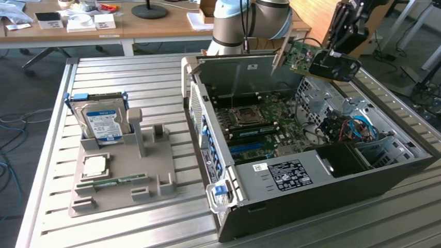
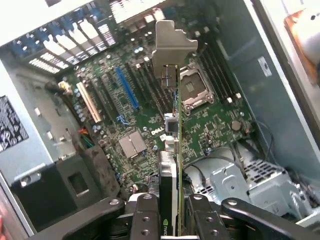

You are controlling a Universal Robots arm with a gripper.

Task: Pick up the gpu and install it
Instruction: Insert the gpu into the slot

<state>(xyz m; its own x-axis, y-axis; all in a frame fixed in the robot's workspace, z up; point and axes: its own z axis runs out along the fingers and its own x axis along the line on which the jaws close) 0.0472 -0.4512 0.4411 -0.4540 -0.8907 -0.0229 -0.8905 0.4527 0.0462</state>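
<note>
Clearly the gripper [image 2: 172,212] is clamped on the gpu [image 2: 169,175], held edge-on above the motherboard [image 2: 215,117] inside the open case [image 1: 331,196]. It looks light and stiff but fragile, so the cooler shroud suits holding best. Its bracket [image 2: 172,42] points farthest out.

Arm [image 1: 248,20] held high, gripper [image 2: 172,212] clamped on the gpu [image 2: 168,172]
</note>
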